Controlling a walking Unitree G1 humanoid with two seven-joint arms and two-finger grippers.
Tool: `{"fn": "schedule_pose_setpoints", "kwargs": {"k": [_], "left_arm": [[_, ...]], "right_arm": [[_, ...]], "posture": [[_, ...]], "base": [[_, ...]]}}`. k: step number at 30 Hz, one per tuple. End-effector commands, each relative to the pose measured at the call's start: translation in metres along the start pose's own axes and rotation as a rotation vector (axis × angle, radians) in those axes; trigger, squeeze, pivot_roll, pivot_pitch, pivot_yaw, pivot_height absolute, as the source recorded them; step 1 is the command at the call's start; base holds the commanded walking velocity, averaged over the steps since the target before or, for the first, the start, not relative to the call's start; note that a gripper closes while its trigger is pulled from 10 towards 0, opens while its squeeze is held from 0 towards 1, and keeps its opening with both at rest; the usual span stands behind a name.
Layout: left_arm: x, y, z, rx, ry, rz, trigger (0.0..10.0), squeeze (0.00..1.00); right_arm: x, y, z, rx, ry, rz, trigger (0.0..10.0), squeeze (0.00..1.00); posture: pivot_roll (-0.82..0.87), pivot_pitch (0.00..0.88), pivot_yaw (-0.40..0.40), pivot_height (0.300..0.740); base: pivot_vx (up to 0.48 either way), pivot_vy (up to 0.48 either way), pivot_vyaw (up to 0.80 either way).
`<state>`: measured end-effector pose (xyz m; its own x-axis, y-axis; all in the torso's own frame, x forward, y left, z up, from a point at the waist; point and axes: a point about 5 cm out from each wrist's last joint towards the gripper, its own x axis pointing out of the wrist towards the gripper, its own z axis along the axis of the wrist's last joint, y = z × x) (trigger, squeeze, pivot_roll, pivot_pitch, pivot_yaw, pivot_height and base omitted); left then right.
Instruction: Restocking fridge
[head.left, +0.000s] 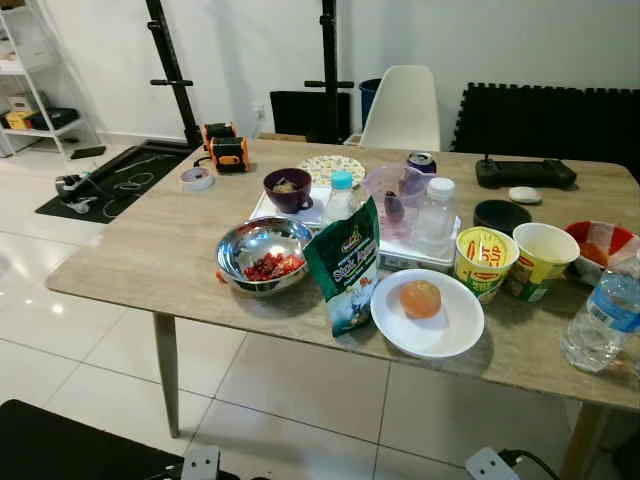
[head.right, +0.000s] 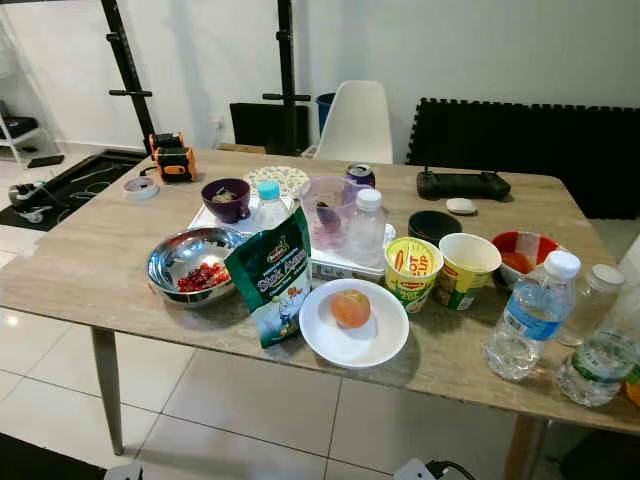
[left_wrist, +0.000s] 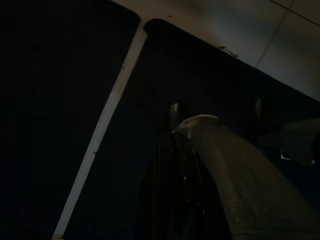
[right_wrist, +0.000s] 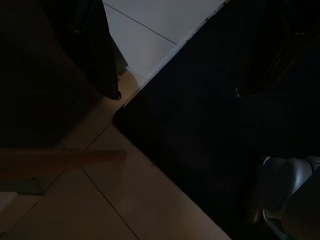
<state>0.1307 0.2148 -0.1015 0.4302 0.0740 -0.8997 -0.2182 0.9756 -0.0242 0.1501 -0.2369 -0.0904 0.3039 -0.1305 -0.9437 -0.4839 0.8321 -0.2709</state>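
Wooden table (head.left: 150, 255): we see it carrying all the goods to be restocked; no fridge among what we can make out
Step in hand: we judge this the very start, standing before the table with nothing picked yet
Next move: we would step closer, lift one arm over the near edge and choose a near item, likely the green snack pouch (head.left: 347, 268) or the white plate (head.left: 440, 335)
Pouch: one, standing upright, just beside the plate and the steel bowl (head.left: 252, 243)
Plate: one, with one round orange fruit (head.left: 420, 298) on it
Steel bowl: one, holding red bits
Noodle cups: two, the yellow-lidded cup (head.left: 484, 258) touching the open cup (head.left: 541, 257)
Small bottles on the white tray (head.left: 400, 257): two, blue-capped bottle (head.left: 341, 196) and white-capped bottle (head.left: 436, 212), with a clear measuring jug (head.left: 393, 193) between
Water bottles at the right end: three, counted in the right eye view, the nearest being the blue-label bottle (head.right: 528, 316)
Other bowls: purple bowl (head.left: 287, 188), black bowl (head.left: 501, 214), red bowl (head.left: 598, 246), one each
Drink can (head.left: 421, 161): one
Left and right arms: the left is moving, the right nearly still, both in shade by the dark floor mat (right_wrist: 200, 100); we cannot tell how either pair of jaws stands
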Motion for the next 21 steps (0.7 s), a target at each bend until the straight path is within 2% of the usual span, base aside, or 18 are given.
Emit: {"fn": "schedule_pose_setpoints", "kwargs": {"k": [1,2,3,4,6,7,8,10,11,12,13,14,15,16,17,18,19,21], "left_arm": [[-0.004,0.025,0.007,-0.045,-0.042,0.094,10.0,0.0],[-0.005,0.032,0.01,-0.071,-0.06,0.127,10.0,0.01],[-0.006,0.039,0.014,-0.089,-0.079,0.163,10.0,0.74],[-0.008,0.049,0.02,-0.128,-0.105,0.223,10.0,1.0],[-0.012,0.065,0.03,-0.186,-0.15,0.305,10.0,1.0],[-0.012,0.065,0.03,-0.186,-0.15,0.305,10.0,1.0],[-0.017,0.079,0.043,-0.254,-0.207,0.362,10.0,1.0],[-0.023,0.095,0.061,-0.328,-0.279,0.409,10.0,1.0],[-0.023,0.095,0.061,-0.328,-0.279,0.409,10.0,1.0],[-0.031,0.11,0.081,-0.385,-0.362,0.448,10.0,1.0],[-0.031,0.11,0.081,-0.385,-0.362,0.448,10.0,1.0],[-0.035,0.116,0.089,-0.405,-0.397,0.464,10.0,1.0],[-0.046,0.13,0.116,-0.46,-0.512,0.493,10.0,1.0],[-0.046,0.13,0.116,-0.46,-0.512,0.493,10.0,1.0],[-0.053,0.135,0.13,-0.47,-0.569,0.501,10.0,1.0],[-0.064,0.143,0.154,-0.466,-0.66,0.514,10.0,1.0],[-0.064,0.143,0.154,-0.466,-0.66,0.514,10.0,1.0],[-0.077,0.149,0.177,-0.449,-0.751,0.53,10.0,1.0]], "right_arm": [[0.0,0.002,0.003,-0.003,-0.012,0.007,10.0,0.0],[0.0,0.002,0.003,-0.004,-0.012,0.007,10.0,0.0],[0.0,0.001,0.003,-0.004,-0.012,0.007,10.0,0.0],[0.0,0.001,0.003,-0.005,-0.011,0.006,10.0,0.0],[0.0,0.001,0.003,-0.006,-0.011,0.006,10.0,0.0],[0.0,0.001,0.003,-0.006,-0.011,0.006,10.0,0.0],[0.0,0.001,0.003,-0.008,-0.01,0.006,10.0,0.0],[0.0,0.0,0.003,-0.007,-0.009,0.006,10.0,0.0],[0.0,0.0,0.003,-0.007,-0.009,0.006,10.0,0.0],[0.0,0.0,0.003,-0.007,-0.009,0.006,10.0,0.0],[0.0,0.0,0.003,-0.007,-0.009,0.006,10.0,0.0],[0.0,0.0,0.003,-0.007,-0.009,0.006,10.0,0.0],[0.0,0.0,0.003,-0.006,-0.008,0.005,10.0,0.0],[0.0,0.0,0.003,-0.006,-0.008,0.005,10.0,0.0],[0.0,0.0,0.003,-0.005,-0.008,0.005,10.0,0.0],[0.0,0.0,0.003,-0.005,-0.008,0.005,10.0,0.0],[0.0,0.0,0.003,-0.005,-0.008,0.005,10.0,0.0],[0.0,0.0,0.003,-0.004,-0.008,0.005,10.0,0.0]], "posture": [[-0.07,0.0,0.025,0.74],[-0.07,0.0,0.025,0.74],[-0.07,0.0,0.024,0.74],[-0.07,0.0,0.022,0.74],[-0.07,0.0,0.019,0.74],[-0.07,0.0,0.019,0.74],[-0.07,0.0,0.018,0.74],[-0.07,0.0,0.016,0.74],[-0.07,0.0,0.016,0.74],[-0.07,0.0,0.016,0.74],[-0.07,0.0,0.016,0.74],[-0.07,0.0,0.016,0.74],[-0.07,0.0,0.017,0.74],[-0.07,0.0,0.017,0.74],[-0.07,0.0,0.017,0.74],[-0.07,0.0,0.017,0.74],[-0.07,0.0,0.017,0.74],[-0.07,0.0,0.017,0.74]], "base": [[0.0,0.0,0.0],[0.0,0.0,0.0],[0.0,0.0,0.0],[0.0,0.0,0.0],[0.0,0.0,0.0],[0.0,0.0,0.0],[0.0,0.0,0.0],[0.0,0.0,0.0],[0.0,0.0,0.0],[0.0,0.0,0.0],[0.0,0.0,0.0],[0.0,0.0,0.0],[0.0,0.0,0.0],[0.0,0.0,0.0],[0.0,0.0,0.0],[0.0,0.0,0.0],[0.0,0.0,0.0],[0.0,0.0,0.0]]}}
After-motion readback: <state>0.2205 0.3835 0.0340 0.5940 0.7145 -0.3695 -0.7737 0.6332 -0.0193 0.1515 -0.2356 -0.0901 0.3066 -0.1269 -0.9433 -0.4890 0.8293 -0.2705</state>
